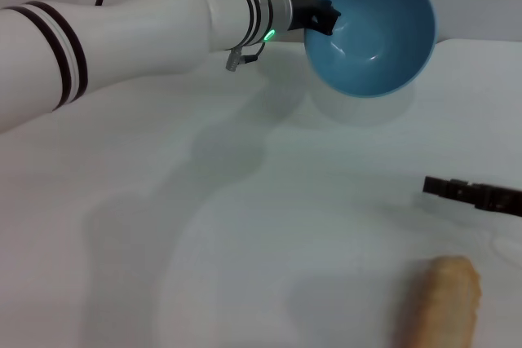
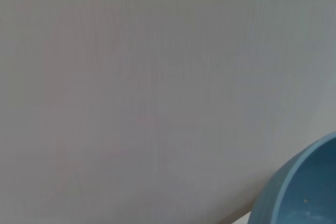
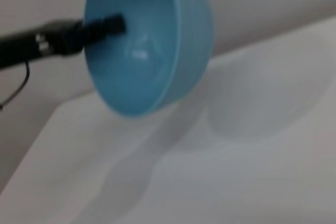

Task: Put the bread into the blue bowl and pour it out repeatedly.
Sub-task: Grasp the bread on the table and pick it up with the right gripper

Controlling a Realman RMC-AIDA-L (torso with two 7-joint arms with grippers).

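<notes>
A: Largest item first. White table fills the head view. The left arm reaches across it from the robot's left toward the far side.

B: Left gripper?

A: Clamped on the rim of the blue bowl. One dark finger lies inside the rim; the right wrist view shows the same grip on the bowl. The bowl is lifted off the table and tipped on its side, mouth facing the head camera. Its interior shows nothing in it.

B: Bread?

A: The bread lies on the table at the near right, tan side up, well apart from the bowl. Its near end is cut off by the picture's edge.

B: Right gripper?

A: Only a dark piece of the right gripper enters at the right edge, low over the table, near the bread but not touching it. Cannot tell how its fingers stand.

B: Left wrist view?

A: Mostly a plain pale surface; one corner shows a slice of the bowl.
</notes>
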